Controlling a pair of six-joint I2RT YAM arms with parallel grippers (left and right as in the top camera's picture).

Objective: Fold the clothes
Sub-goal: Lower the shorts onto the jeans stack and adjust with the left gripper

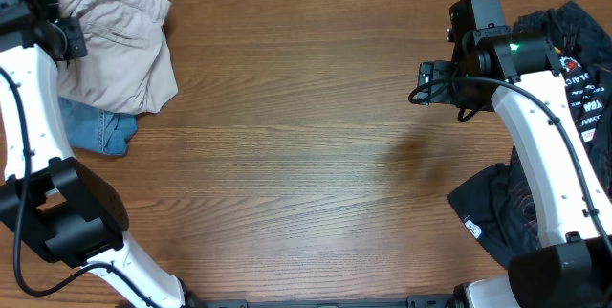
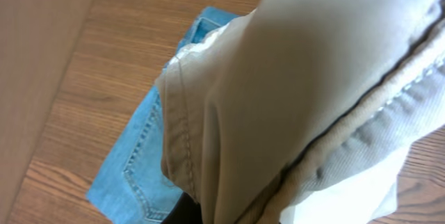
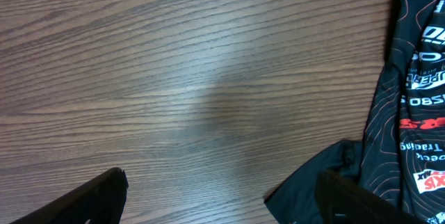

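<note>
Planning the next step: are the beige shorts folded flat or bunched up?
Folded, but not lying flat yet. The beige shorts hang partly from my left gripper with uneven edges and creases, partly over the denim shorts.

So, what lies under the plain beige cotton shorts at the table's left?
A pair of light-blue denim shorts lies under the beige cotton shorts; only one stitched corner sticks out. The rest of the denim is covered, so anything else beneath cannot be seen.
</note>
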